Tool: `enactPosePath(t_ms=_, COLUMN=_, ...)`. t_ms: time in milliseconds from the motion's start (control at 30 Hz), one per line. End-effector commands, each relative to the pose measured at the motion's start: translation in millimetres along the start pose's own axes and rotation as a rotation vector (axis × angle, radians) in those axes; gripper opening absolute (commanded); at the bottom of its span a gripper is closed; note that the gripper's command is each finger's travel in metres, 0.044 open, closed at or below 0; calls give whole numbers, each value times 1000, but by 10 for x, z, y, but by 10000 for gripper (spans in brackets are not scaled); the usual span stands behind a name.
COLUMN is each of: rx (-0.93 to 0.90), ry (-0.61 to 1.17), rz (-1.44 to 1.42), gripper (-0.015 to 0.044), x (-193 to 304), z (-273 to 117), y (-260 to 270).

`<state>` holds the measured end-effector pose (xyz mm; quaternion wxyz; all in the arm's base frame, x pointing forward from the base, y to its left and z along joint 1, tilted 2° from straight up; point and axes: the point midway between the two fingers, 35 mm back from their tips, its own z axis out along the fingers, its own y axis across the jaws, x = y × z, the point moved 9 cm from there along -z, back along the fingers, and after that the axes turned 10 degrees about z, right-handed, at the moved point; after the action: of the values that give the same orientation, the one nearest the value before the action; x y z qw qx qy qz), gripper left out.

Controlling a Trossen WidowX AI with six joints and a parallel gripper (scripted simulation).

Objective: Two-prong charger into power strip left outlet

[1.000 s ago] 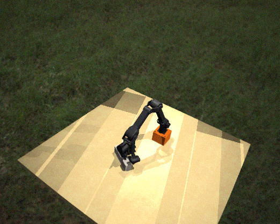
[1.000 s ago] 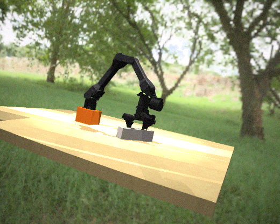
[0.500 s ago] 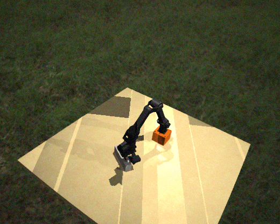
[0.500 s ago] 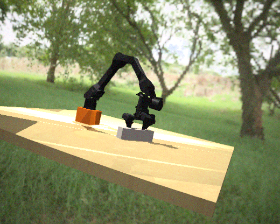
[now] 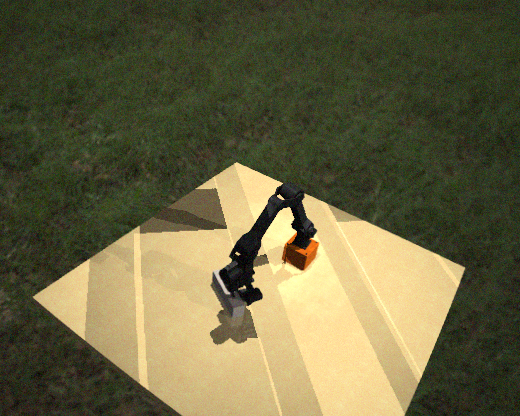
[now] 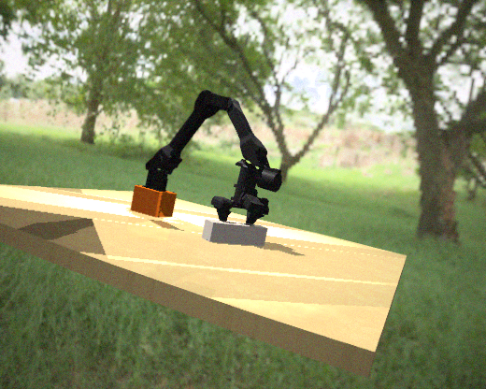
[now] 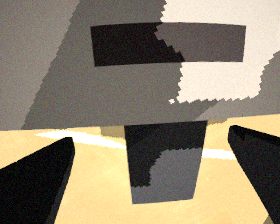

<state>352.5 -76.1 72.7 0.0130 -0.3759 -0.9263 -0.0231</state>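
The grey power strip (image 5: 237, 310) (image 6: 236, 234) (image 7: 116, 95) sits on the wooden board. In the wrist view its broad face fills the top and carries one dark rectangle. The dark charger (image 7: 176, 172) shows in the wrist view as a tapered block meeting the strip's lower edge. Its prongs are not visible, and I cannot tell how deep it sits or in which outlet. My gripper (image 5: 242, 290) (image 6: 238, 221) (image 7: 153, 139) is open. Its two fingers stand on either side of the charger, with a gap on both sides. In the top and exterior views the charger cannot be made out.
The arm rises from an orange base block (image 5: 301, 254) (image 6: 153, 201) and arches over to the strip. The wooden board (image 5: 353, 350) (image 6: 311, 290) has striped light and shadow on it, and its edges drop off to grass.
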Motion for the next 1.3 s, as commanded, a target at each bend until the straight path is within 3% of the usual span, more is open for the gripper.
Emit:
enactPosePath(t_ms=0, rx=5, ry=1, rz=6, gripper=440, x=31, z=15, y=-15)
enactPosePath(t_ms=1267, rx=2, ry=-4, rz=6, gripper=440, x=263, z=25, y=-41)
